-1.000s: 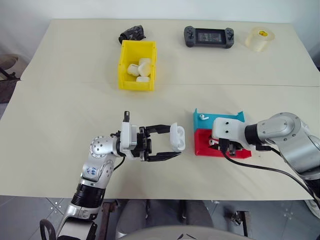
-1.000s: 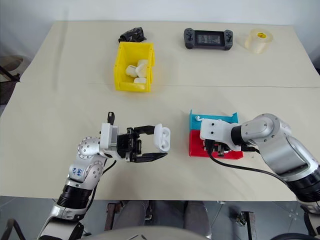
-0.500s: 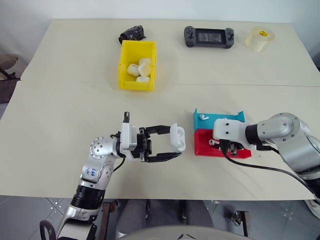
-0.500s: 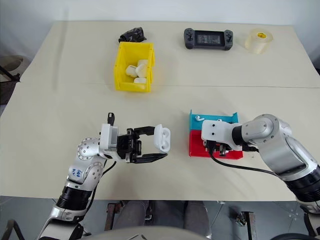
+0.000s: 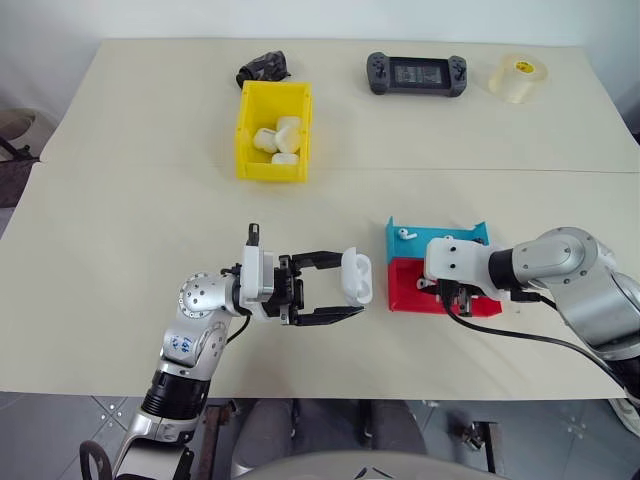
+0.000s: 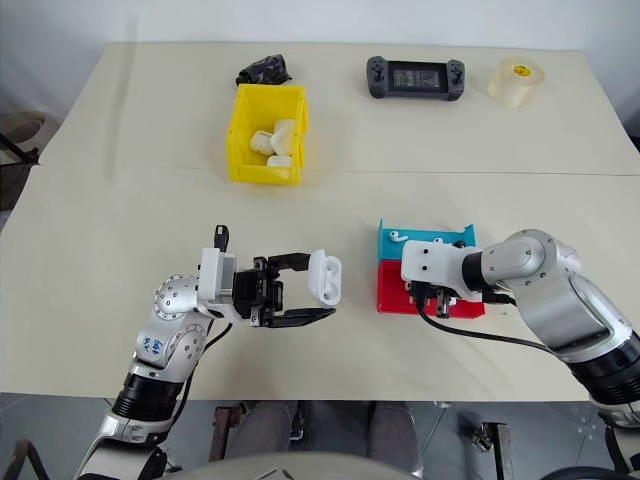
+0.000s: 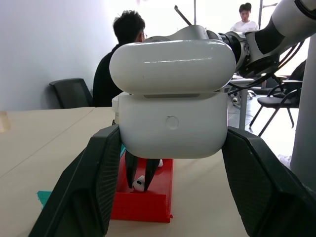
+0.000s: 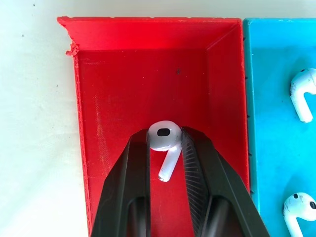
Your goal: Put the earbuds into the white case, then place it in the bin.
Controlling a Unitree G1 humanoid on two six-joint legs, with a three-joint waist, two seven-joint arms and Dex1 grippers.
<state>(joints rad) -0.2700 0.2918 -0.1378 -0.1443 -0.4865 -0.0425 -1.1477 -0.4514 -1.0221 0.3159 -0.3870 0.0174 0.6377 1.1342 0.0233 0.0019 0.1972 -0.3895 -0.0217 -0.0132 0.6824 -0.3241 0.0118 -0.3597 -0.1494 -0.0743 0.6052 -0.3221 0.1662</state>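
We are seeing the left gripper point(image 5: 342, 290) grasping the white case point(image 5: 356, 276) above the table point(image 5: 120, 220), while the right gripper point(image 8: 165, 143) is pinching one earbud point(image 8: 164, 137) inside the red tray point(image 8: 113, 74) beside the blue tray point(image 8: 271, 98).

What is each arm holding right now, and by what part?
The left gripper clamps the white case by the two sides of its lower body. The right gripper pinches an earbud by its head, over the red tray.

White earbud point(image 8: 164, 137) between fingers point(image 8: 136, 168)
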